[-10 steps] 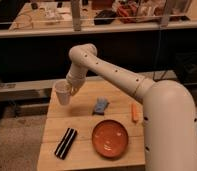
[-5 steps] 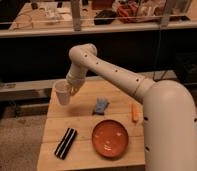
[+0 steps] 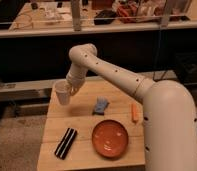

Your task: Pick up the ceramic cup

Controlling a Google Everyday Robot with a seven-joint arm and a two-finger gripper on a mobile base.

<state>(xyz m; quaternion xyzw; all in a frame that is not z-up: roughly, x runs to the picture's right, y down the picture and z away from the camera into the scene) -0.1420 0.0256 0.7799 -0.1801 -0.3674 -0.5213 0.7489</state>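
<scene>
- Well, how does the gripper (image 3: 72, 88) stand now?
- It is at the far left corner of the table (image 3: 82, 122), touching the right side of the ceramic cup (image 3: 62, 93). Whether it really grips the cup, I cannot tell.
- So is the task done?
- I think not surely. The reach is done, but a clear lift is not shown.
- Any change from one second ago?
- None visible. The cup and the gripper are in the same place.

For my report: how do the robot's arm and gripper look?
The arm is off-white, thick and tubular, with rounded joints and small dark dots along it; no cables show. The gripper, at the ceramic cup by the table's far left edge, is equally pale.
</scene>
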